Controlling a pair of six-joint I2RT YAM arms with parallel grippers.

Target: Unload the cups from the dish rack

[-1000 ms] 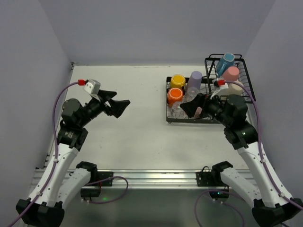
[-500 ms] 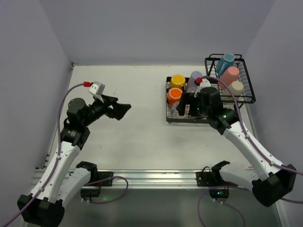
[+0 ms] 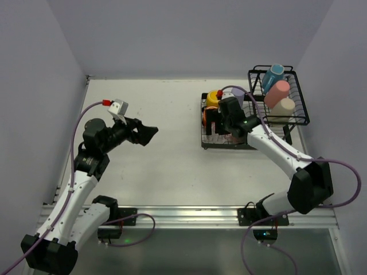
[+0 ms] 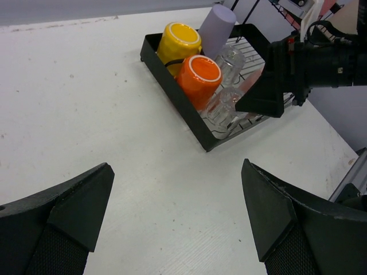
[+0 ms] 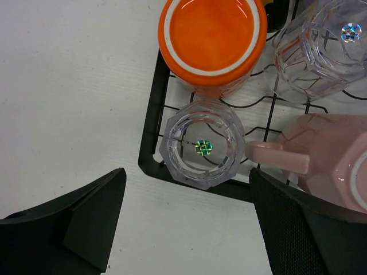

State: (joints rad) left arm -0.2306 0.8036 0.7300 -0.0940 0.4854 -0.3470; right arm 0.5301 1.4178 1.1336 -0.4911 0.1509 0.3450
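Progress: nothing unloaded yet, by my reading. Every cup in view sits in the black wire dish rack [image 3: 225,147], far right on the white table [image 3: 160,166].

Tray section: orange mug [image 5: 212,37], yellow mug [image 4: 179,41], lavender tumbler [image 4: 217,26], pale pink mug [image 5: 327,166], and faceted clear glass [image 5: 202,148] in the near-left corner.

Raised basket: blue mug [image 3: 274,74], salmon-pink tumbler [image 3: 277,91].

Right gripper [image 5: 188,189] is spread wide and empty, above that glass. Left gripper [image 4: 176,172] is likewise released, hovering over the table's left.

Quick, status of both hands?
Left hand: open, empty.
Right hand: open, empty, above a glass in the rack.
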